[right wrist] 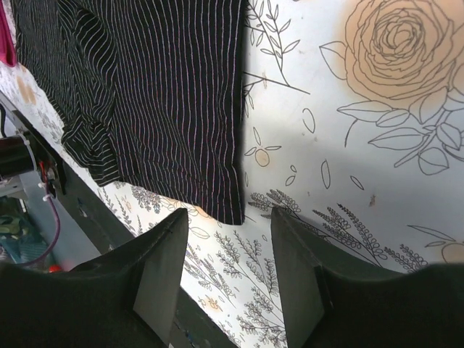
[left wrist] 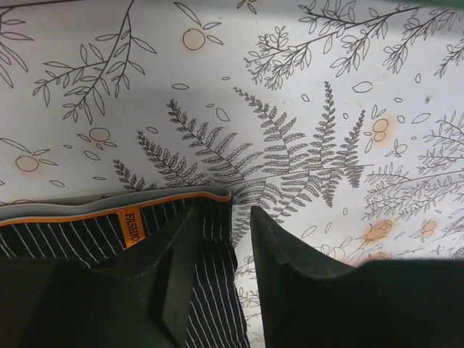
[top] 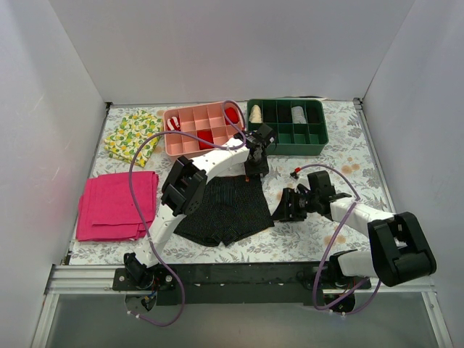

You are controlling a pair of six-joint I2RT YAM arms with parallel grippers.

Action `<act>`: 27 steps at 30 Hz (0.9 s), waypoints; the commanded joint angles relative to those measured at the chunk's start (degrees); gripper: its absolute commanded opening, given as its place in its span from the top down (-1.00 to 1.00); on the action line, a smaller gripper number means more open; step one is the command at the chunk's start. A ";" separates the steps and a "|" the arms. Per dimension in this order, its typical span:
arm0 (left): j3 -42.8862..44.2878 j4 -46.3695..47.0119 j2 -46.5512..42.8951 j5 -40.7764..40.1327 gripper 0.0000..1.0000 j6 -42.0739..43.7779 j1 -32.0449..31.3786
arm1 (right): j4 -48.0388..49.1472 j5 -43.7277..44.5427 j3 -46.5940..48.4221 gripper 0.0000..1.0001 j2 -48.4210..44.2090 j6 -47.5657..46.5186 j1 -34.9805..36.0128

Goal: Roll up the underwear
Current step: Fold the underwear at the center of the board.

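Note:
The underwear [top: 226, 206] is black with thin white stripes and lies spread flat mid-table, waistband toward the back. My left gripper [top: 254, 163] is open at the waistband's right corner. In the left wrist view, the left gripper [left wrist: 226, 217] has one finger over the striped fabric [left wrist: 210, 290] and the other over bare table, with the orange-edged waistband [left wrist: 109, 210] just beyond. My right gripper [top: 281, 210] is open and empty by the right leg's hem. In the right wrist view, the right gripper [right wrist: 228, 217] sits just off the hem corner [right wrist: 225, 210] of the underwear [right wrist: 167, 87].
A folded magenta cloth [top: 116, 205] lies at the left and a lemon-print cloth [top: 130, 136] at the back left. A pink compartment tray [top: 199, 130] and a green one [top: 286, 127] stand at the back. The black front rail [top: 239, 275] runs below the underwear.

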 commanded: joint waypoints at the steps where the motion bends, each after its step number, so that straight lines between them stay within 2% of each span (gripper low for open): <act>1: -2.30 -1.19 1.48 1.23 0.29 0.17 -0.05 | 1.11 -1.39 0.42 -0.15 1.65 -1.56 0.17; 3: -2.39 -0.92 1.66 1.76 0.29 0.26 -0.05 | 1.63 -2.18 -0.02 -0.13 2.18 -1.65 0.17; 7: -2.39 -0.84 2.10 1.93 0.41 0.43 0.03 | 1.72 -3.59 -0.03 0.06 3.24 -1.91 0.61; 15: -3.18 0.04 2.01 2.99 0.56 0.52 0.04 | 0.84 -2.28 1.11 0.10 6.22 -2.61 2.54; 19: -3.53 0.31 1.93 3.17 0.58 0.43 0.12 | 0.93 -1.22 1.29 0.38 7.37 -2.27 3.16; 20: -3.71 0.31 1.93 3.25 0.65 0.52 0.04 | 0.93 -0.78 1.20 0.41 7.37 -2.35 3.16; 22: -3.88 0.57 1.93 3.43 0.71 0.52 0.12 | 0.93 -0.52 1.29 0.67 7.72 -2.35 3.16; 24: -3.80 0.66 1.93 3.52 0.77 0.43 0.12 | 1.11 -0.52 1.38 0.83 7.63 -2.18 3.16; 27: -4.06 1.10 1.75 3.78 0.87 0.52 0.12 | 1.02 0.27 1.29 0.97 7.20 -1.91 3.16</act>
